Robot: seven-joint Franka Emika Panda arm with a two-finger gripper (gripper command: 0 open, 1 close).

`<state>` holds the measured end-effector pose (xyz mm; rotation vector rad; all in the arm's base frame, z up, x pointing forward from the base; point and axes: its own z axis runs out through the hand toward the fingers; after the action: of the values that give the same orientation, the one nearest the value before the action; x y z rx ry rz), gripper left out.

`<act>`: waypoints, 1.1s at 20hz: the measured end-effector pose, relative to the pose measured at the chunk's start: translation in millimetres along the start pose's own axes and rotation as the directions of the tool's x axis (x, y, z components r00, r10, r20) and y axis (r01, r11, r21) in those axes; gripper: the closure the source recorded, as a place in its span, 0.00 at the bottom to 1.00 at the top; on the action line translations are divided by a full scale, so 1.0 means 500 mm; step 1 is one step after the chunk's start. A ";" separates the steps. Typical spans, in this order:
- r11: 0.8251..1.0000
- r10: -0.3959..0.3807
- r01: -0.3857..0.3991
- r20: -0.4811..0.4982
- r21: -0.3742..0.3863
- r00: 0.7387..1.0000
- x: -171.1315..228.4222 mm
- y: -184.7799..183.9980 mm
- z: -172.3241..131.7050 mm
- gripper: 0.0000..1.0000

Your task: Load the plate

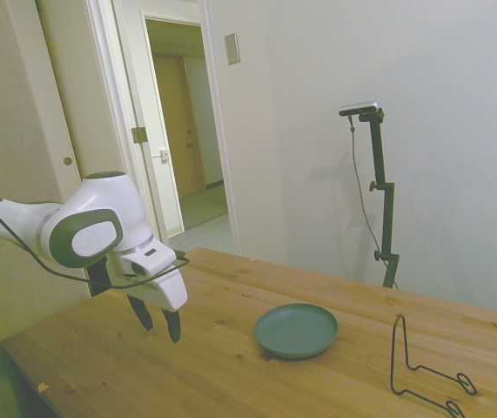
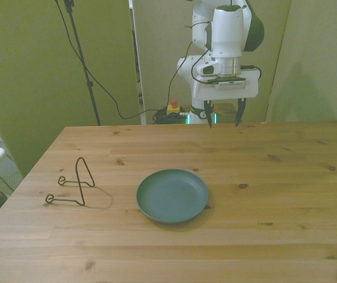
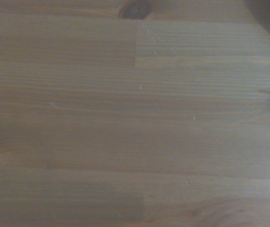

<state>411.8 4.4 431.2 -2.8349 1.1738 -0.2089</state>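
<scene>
The dark teal-green plate (image 2: 172, 195) (image 1: 296, 330) lies flat on the wooden table (image 2: 262, 224), near its middle, with nothing on it. My gripper (image 2: 223, 116) (image 1: 158, 320) hangs above the far part of the table, well apart from the plate, fingers pointing down. It is open and holds nothing. The wrist view shows mostly bare wood grain (image 3: 135, 123); the plate's dark edge appears in its top right corner.
A thin black wire stand (image 2: 74, 186) (image 1: 422, 370) sits on the table toward the front view's left of the plate. A doorway (image 1: 183, 131) opens behind the table in the side view.
</scene>
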 end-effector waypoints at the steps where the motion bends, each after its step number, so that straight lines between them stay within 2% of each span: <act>1: 1.000 0.001 -0.001 0.002 0.001 1.000 0.000 0.000 0.001 0.00; 8: 0.999 0.026 -0.026 -0.001 0.018 1.000 0.039 -0.010 0.002 0.00; 13: 0.998 0.045 -0.043 -0.045 0.037 0.998 0.158 -0.042 -0.014 0.00; 18: 0.998 0.057 -0.057 -0.072 0.004 0.996 0.295 -0.074 0.021 0.00; 22: 0.999 0.047 -0.049 -0.097 -0.022 0.994 0.363 -0.100 0.049 0.00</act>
<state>577.7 -88.4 430.8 -2.8433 1.2698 -0.3340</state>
